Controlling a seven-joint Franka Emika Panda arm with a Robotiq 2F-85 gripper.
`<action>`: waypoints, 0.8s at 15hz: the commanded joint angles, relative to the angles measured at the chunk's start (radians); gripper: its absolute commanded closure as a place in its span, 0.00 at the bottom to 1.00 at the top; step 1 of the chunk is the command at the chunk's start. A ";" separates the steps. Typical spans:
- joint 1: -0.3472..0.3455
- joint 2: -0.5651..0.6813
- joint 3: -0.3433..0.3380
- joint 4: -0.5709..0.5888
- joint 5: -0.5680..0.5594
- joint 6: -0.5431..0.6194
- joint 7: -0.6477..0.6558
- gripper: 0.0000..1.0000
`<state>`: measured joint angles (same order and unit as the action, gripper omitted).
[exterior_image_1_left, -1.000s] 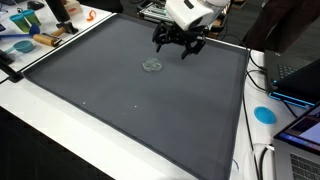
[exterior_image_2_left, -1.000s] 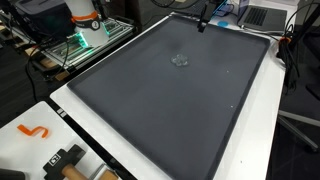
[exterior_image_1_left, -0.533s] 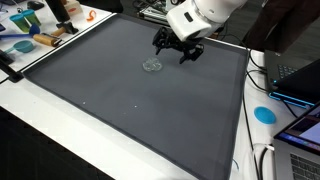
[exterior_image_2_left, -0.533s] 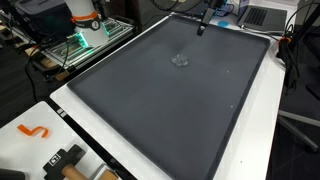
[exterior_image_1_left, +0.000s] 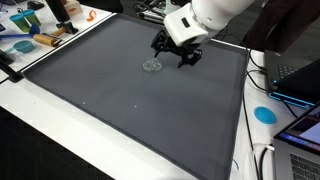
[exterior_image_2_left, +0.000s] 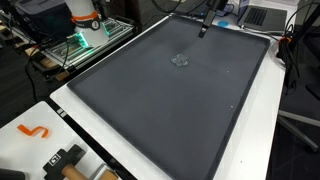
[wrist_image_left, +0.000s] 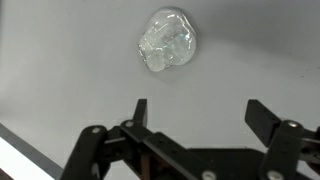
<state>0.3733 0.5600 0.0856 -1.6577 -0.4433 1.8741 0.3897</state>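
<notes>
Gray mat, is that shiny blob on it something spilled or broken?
The small clear thing lies alone on the gray mat and looks lumpy and crumpled. What it is made of is too blurry to tell. No puddle shows around it. The open gripper hovers near it, not touching.

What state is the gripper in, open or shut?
Open: the gripper shows its fingers wide apart, nothing between them.

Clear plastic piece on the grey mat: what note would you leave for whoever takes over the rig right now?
Gripper: open, empty, hovering over the grey mat.
Clear plastic piece: lying on the mat just ahead of the open jaws, untouched.
Done: the gripper is close to the piece, nothing grasped.
Left: probably lower around the piece, close and lift.
</notes>
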 joint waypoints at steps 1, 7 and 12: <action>0.018 0.027 -0.019 0.041 -0.005 -0.038 0.037 0.00; -0.004 0.043 -0.027 0.088 0.033 -0.054 0.042 0.00; -0.066 0.052 -0.030 0.136 0.133 -0.057 0.007 0.00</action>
<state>0.3444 0.5927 0.0568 -1.5661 -0.3846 1.8449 0.4220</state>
